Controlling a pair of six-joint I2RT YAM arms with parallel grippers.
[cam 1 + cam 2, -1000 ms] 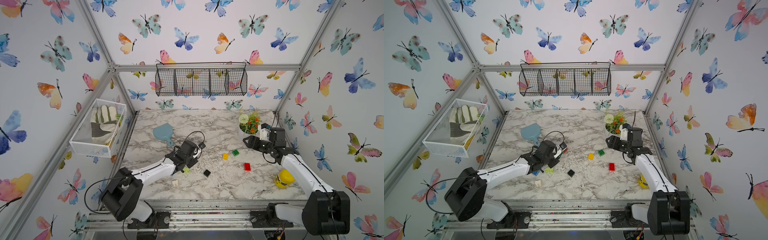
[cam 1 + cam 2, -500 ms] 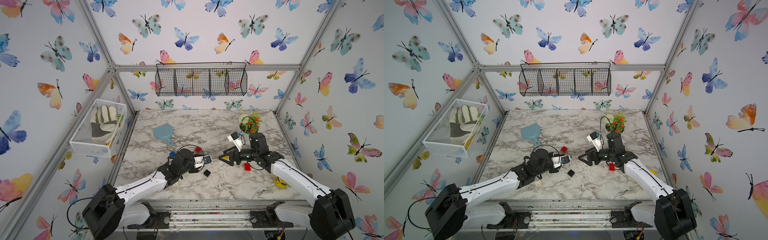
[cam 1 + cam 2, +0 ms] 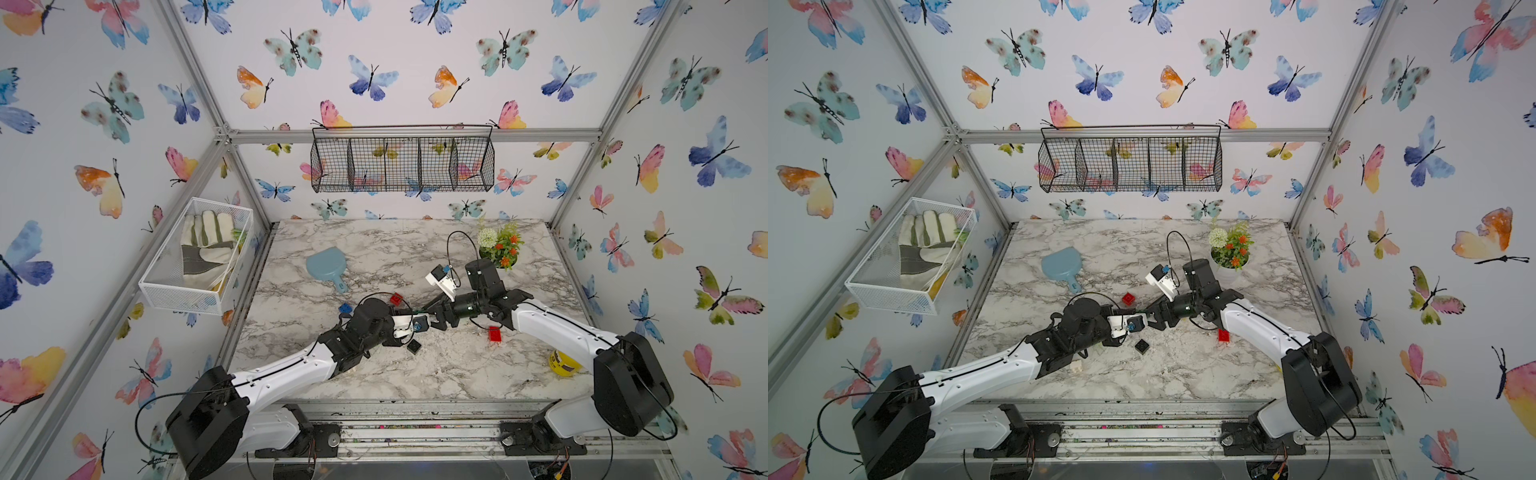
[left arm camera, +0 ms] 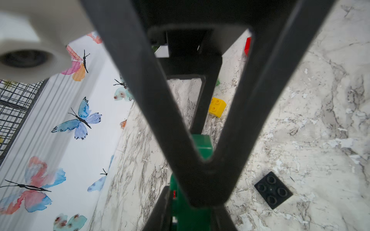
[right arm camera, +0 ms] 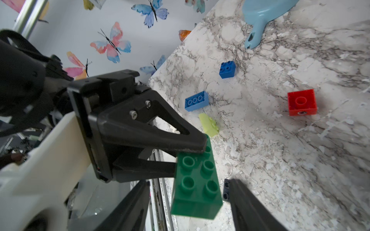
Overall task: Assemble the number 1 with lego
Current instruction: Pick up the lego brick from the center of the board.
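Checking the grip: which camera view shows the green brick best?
The right wrist view: the green brick shows its studs, with the left gripper clamped on one end. The left wrist view shows only slivers behind the fingers; in both top views it cannot be made out.

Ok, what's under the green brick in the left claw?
Marble table and the edge of a black brick show past the green brick; the spot directly beneath, and its underside, are covered.
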